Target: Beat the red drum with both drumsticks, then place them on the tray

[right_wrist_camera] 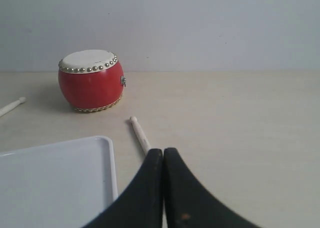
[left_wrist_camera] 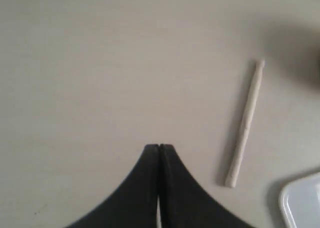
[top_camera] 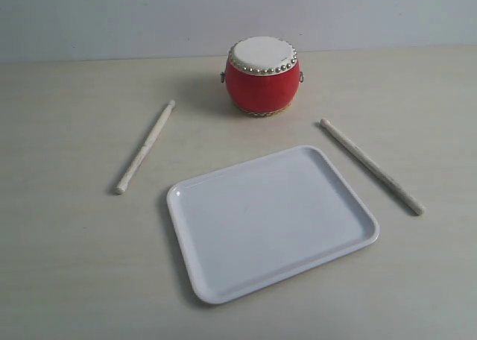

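The red drum [top_camera: 262, 76] stands upright at the back of the table, also in the right wrist view [right_wrist_camera: 91, 81]. One pale drumstick [top_camera: 145, 146] lies left of the white tray [top_camera: 272, 221]; the other drumstick [top_camera: 371, 165] lies to the tray's right. Neither gripper shows in the exterior view. My left gripper [left_wrist_camera: 159, 148] is shut and empty, hovering over bare table beside the left drumstick [left_wrist_camera: 245, 124]. Shut and empty too, my right gripper [right_wrist_camera: 163, 152] sits in front of the right drumstick [right_wrist_camera: 140, 133], whose lower part its fingers hide.
The tray's corner [left_wrist_camera: 302, 203] shows in the left wrist view and its rim [right_wrist_camera: 107, 158] in the right wrist view. A plain pale wall [top_camera: 112, 16] runs behind the light wooden table [top_camera: 67, 265]. The left drumstick's tip [right_wrist_camera: 12, 106] shows left of the drum.
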